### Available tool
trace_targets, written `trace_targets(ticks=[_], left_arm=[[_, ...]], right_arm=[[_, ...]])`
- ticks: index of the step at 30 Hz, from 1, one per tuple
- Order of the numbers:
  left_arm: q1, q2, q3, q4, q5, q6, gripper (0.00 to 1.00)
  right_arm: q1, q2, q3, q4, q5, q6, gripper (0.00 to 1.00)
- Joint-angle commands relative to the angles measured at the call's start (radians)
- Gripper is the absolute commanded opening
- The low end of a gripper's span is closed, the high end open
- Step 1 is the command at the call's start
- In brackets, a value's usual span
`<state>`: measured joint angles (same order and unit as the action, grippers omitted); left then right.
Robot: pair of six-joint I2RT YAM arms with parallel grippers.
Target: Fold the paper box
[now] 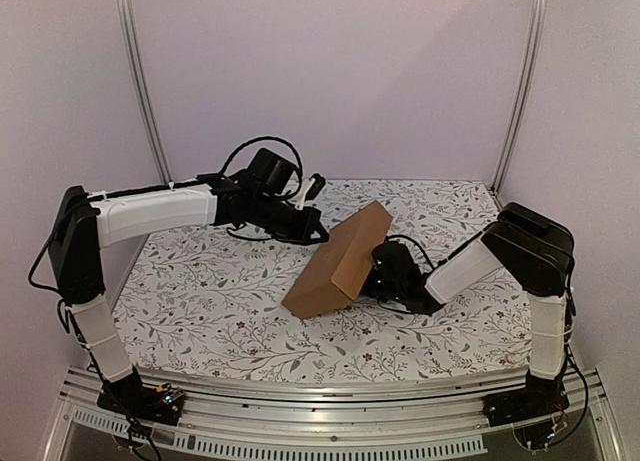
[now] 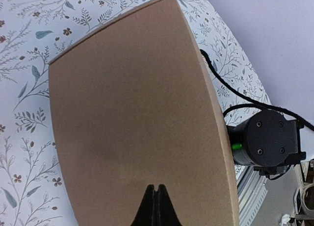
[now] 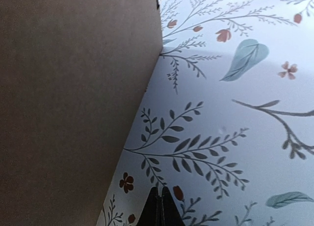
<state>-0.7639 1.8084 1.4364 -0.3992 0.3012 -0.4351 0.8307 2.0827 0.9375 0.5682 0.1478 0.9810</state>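
Observation:
The paper box is a plain brown closed shape, propped on a slant in the middle of the table with its right long side raised. My left gripper reaches in from the left and is shut, its tips close against the box's broad upper panel, with nothing between the jaws. My right gripper is low at the box's right side, partly hidden behind it. In the right wrist view it is shut and empty just over the tablecloth, with the box's side wall beside it on the left.
A white floral tablecloth covers the table. Metal frame posts and pale walls close in the back and sides. A rail runs along the near edge. The right arm's black wrist motor and cable lie just past the box's edge.

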Motion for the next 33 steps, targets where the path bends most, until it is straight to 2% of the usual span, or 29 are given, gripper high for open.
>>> trace_targets(ticks=[1,15,26,29,33], left_arm=[[-0.007,-0.010,0.019,0.002,-0.035,0.010,0.00],[0.044,-0.118,-0.099,-0.021,-0.157,0.021,0.00],[0.065,-0.263,-0.281,0.026,-0.265,0.002,0.04],[0.073,-0.267,-0.314,0.048,-0.261,-0.012,0.04],[0.081,-0.243,-0.343,0.071,-0.264,-0.026,0.04]], right_arm=[[-0.032,-0.007,-0.105,-0.167,0.039,-0.040,0.00],[-0.033,-0.238,-0.262,-0.354,0.153,-0.165,0.00],[-0.033,-0.531,-0.314,-0.674,0.265,-0.301,0.00],[-0.033,-0.640,-0.319,-0.720,0.246,-0.329,0.00],[-0.033,-0.720,-0.307,-0.757,0.143,-0.346,0.00]])
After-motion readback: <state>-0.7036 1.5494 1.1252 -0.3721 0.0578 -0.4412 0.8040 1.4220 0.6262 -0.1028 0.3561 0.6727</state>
